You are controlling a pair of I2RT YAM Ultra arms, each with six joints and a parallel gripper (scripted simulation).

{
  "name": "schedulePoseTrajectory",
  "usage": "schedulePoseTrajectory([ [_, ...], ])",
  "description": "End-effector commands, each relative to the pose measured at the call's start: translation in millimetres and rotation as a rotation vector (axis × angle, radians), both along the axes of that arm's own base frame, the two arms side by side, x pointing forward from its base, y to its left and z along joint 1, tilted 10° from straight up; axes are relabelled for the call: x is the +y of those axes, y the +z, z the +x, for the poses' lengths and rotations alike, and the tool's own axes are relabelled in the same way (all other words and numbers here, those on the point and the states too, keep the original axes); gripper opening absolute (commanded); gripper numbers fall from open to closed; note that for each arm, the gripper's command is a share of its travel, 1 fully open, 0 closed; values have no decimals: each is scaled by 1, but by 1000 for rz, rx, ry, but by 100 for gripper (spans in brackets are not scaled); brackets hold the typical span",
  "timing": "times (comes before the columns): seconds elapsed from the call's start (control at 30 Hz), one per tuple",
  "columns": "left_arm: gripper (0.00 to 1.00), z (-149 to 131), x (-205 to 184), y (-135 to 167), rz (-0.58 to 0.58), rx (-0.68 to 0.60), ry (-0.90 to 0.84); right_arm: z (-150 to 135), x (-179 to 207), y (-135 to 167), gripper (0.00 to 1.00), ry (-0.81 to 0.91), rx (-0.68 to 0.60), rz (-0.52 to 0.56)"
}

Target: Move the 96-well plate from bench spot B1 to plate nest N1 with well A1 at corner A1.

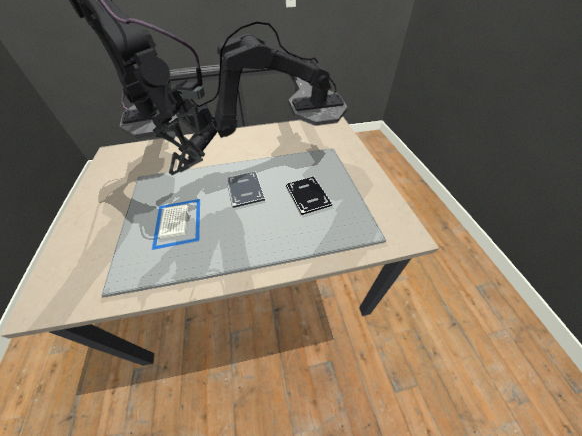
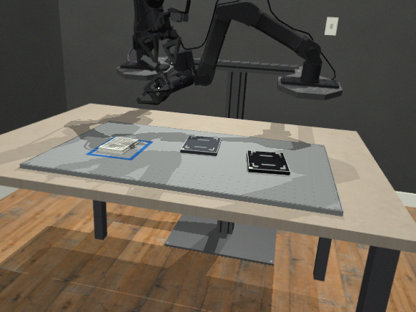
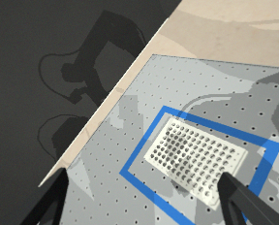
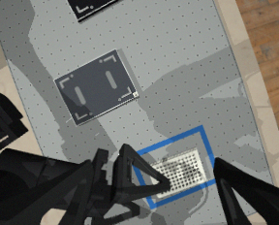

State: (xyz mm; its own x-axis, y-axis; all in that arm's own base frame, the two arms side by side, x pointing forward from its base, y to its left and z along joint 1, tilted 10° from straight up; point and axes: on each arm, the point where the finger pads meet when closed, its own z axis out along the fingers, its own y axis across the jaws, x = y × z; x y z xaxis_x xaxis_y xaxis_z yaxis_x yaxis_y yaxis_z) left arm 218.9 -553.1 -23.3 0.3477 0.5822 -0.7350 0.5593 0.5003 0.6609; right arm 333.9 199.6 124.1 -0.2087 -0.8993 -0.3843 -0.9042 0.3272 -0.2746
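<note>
The white 96-well plate (image 1: pixel 173 221) (image 2: pixel 118 144) (image 3: pixel 194 157) (image 4: pixel 180 171) lies flat inside the blue outline of B1 (image 1: pixel 198 225) (image 3: pixel 143 140) (image 4: pixel 207 146). I cannot tell which corner is cut. The black nest (image 1: pixel 309 195) (image 2: pixel 268 162), leftmost from the arms' side, is empty, with a white mark at one corner. My left gripper (image 1: pixel 186 164) (image 2: pixel 148 99) (image 3: pixel 144 176) is open and empty, above the board's arm-side edge near the plate. My right gripper (image 2: pixel 164 65) is open and empty, higher up, close above the left gripper.
A dark grey nest (image 1: pixel 245 189) (image 2: pixel 201 144) (image 4: pixel 97 87) stands empty between B1 and the black nest. All stand on the grey perforated board (image 1: pixel 280 235) (image 2: pixel 229 180). The left arm reaches across below the right gripper; its fingers partly cover the plate in the right wrist view.
</note>
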Motion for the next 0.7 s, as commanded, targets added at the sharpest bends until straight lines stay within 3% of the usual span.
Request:
schedulePoseTrajectory([
  [0.0, 100, -1, -2, 11, -42, 12, -17, 43, -3, -4, 100, 234, -77, -5],
  [0.03, 100, -1, -2, 11, -42, 12, -17, 43, -3, -4, 100, 234, -77, -5],
  [0.13, 100, -3, 0, 17, -81, 45, -51, 82, -61, -36, 100, 251, -77, -52],
  [0.23, 100, -7, 11, 28, -130, 103, -105, 103, -104, -73, 100, 319, -71, -82],
  [0.4, 100, -19, 51, 51, -205, 235, -201, 110, -184, -131, 100, 396, -42, -83],
  [0.53, 100, -29, 88, 63, -234, 324, -247, 91, -196, -167, 100, 471, 5, -44],
  [0.67, 100, -35, 100, 67, -251, 361, -270, 87, -187, -174, 100, 522, 7, -33],
])
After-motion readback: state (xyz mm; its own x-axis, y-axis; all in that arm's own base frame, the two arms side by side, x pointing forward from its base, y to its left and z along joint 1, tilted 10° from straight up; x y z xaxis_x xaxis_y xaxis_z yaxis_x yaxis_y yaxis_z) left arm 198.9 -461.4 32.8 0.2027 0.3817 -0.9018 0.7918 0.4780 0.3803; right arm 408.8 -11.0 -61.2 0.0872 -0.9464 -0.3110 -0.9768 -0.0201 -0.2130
